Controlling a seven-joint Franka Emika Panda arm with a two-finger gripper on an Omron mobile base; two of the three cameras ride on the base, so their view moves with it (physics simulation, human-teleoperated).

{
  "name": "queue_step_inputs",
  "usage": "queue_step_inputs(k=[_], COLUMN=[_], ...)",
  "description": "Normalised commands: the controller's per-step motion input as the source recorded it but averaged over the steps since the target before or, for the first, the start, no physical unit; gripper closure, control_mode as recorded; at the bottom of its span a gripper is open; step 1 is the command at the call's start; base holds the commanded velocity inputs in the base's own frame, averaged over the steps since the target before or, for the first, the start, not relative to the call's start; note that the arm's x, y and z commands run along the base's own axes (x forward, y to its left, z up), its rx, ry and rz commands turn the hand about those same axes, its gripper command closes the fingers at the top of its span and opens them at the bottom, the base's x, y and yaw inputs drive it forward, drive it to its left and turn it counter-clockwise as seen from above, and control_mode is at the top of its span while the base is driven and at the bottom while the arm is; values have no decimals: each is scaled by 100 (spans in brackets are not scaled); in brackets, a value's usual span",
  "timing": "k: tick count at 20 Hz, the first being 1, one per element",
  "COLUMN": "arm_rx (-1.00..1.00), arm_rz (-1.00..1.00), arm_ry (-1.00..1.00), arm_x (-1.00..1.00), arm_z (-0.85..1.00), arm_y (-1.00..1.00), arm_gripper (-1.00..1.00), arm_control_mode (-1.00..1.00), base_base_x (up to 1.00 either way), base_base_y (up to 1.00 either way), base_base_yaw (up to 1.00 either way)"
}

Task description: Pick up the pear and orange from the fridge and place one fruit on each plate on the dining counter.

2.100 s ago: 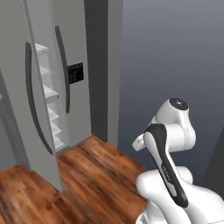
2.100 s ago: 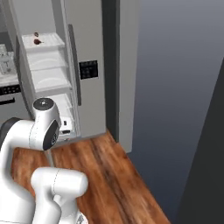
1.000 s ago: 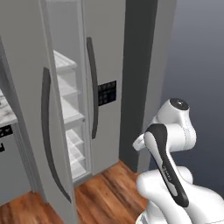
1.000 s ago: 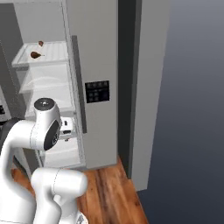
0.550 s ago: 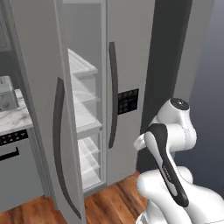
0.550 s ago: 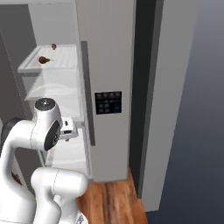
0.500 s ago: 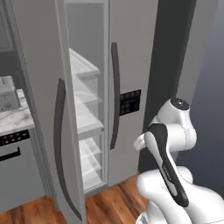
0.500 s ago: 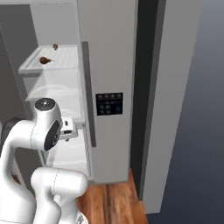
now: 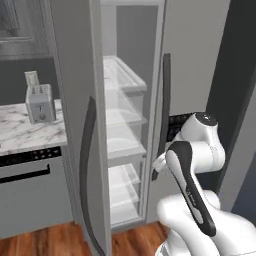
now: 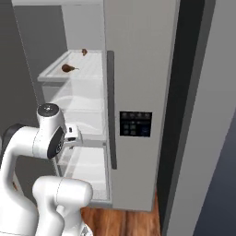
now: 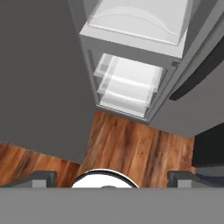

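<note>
Standing in front of the fridge (image 10: 138, 69), the robot has barely begun. The left door (image 9: 75, 125) hangs open, showing the white shelves (image 9: 122, 145), while the right door with the black dispenser panel (image 10: 135, 123) is closed. On the upper shelf, in the right base view, lie two small dark fruits: one at the front (image 10: 68, 68), stem to the side, looks like the pear; a smaller speck behind it (image 10: 84, 52) is too small to name. I cannot make out the orange. The arm is folded near its base, the gripper (image 11: 111, 175) spread wide and empty, pointing down at the wooden floor (image 11: 131, 148). Both fruits remain to fetch and plate.
</note>
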Motion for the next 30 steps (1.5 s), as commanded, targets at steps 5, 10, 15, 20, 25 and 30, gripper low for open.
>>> queue_step_inputs(k=[5,10,15,20,25,30], arm_rx=[0,0,0,0,0,0], arm_rz=[0,0,0,0,0,0], arm_ry=[0,0,0,0,0,0], arm_x=[0,0,0,0,0,0], arm_z=[0,0,0,0,0,0], arm_y=[0,0,0,0,0,0], arm_gripper=[-100,-100,-100,-100,-100,-100], arm_control_mode=[100,100,100,100,100,100], base_base_x=[57,62,64,53,1,0], base_base_y=[-20,-25,-28,-15,0,0], base_base_yaw=[31,19,11,10,0,0])
